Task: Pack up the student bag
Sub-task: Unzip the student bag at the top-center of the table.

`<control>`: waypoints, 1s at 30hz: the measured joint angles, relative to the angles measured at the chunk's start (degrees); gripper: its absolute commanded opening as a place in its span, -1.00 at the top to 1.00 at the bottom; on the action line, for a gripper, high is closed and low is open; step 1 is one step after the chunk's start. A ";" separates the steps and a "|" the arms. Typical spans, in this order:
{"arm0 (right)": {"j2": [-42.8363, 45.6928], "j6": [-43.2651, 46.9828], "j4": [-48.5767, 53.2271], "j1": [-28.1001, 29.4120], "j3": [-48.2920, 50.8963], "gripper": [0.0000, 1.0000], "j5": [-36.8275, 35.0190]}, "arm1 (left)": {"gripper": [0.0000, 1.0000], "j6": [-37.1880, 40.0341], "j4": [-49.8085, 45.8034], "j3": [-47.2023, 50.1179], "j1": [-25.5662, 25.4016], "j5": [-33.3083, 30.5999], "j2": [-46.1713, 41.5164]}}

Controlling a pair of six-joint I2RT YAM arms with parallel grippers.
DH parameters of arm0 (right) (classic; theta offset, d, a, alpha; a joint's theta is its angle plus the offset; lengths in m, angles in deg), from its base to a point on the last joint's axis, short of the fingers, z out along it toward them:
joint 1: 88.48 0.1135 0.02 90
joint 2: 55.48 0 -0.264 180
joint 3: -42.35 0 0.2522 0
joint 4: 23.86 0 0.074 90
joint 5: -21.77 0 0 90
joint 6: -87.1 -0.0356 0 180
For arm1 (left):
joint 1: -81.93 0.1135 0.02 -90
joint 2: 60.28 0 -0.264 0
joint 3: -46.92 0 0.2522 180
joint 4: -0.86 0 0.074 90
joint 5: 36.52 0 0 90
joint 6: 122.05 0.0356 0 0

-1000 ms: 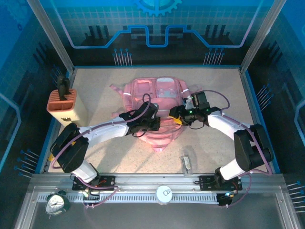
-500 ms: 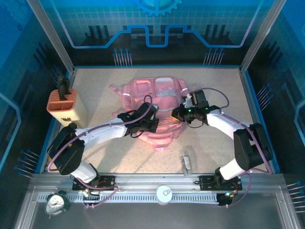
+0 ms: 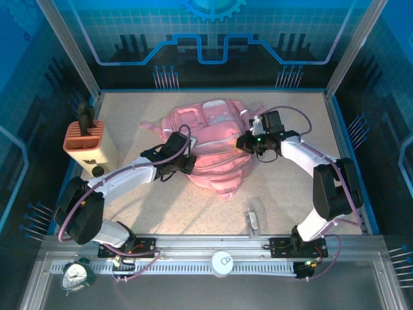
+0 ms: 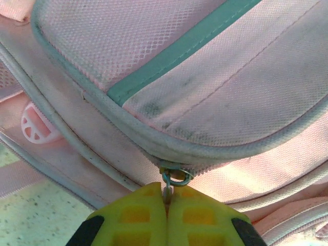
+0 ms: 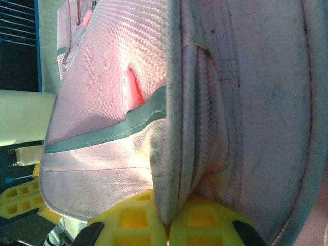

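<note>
At the middle of the desk (image 3: pixel 161 213), toward its far side, lies the student bag (image 3: pixel 213 132), pink and slumped; the left end effector (image 3: pixel 188 163) meets the bag's left side, its yellow fingers (image 4: pixel 133 215) pressed together on the zipper pull (image 4: pixel 174 179) just below a teal-striped pocket; the right end effector (image 3: pixel 241 143) is at the bag's right side, clamped on a piped fabric edge (image 5: pixel 171 154); an orange-and-cream pen holder (image 3: pixel 89 145) stands well apart, at the left edge.

right gripper (image 5: pixel 166 218) now tight on an edge of the student bag (image 3: pixel 219 129), left gripper (image 4: pixel 167 207) farther left
</note>
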 measured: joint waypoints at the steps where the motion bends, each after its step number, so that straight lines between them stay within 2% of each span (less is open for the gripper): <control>1: -0.81 0.79 0.39 0.00 -1.16 1.00 -0.02 | 1.00 0.96 0.59 0.00 0.59 0.15 0.15; 11: -3.30 6.51 3.91 -0.35 -6.54 1.00 -1.90 | 1.00 11.89 6.78 -0.50 5.44 0.09 7.54; 16: -6.14 7.78 5.01 -1.42 -9.66 1.00 -0.52 | 0.81 14.27 8.94 -2.34 7.43 1.51 10.36; 18: -6.97 8.24 5.20 -1.60 -10.36 1.00 -0.52 | 0.63 14.19 9.05 -3.13 7.80 2.54 10.58; 22: -6.97 8.72 5.49 -1.60 -10.67 0.35 -0.85 | 0.16 11.80 8.68 -3.34 8.24 5.35 10.54; 25: -5.84 8.92 5.49 -1.62 -10.43 0.19 -2.16 | -0.19 8.44 7.61 -2.67 7.74 6.47 8.63; 30: 1.27 9.20 6.40 -1.53 -6.67 -0.20 -4.66 | -0.44 -1.29 5.68 0.28 5.57 6.49 -0.74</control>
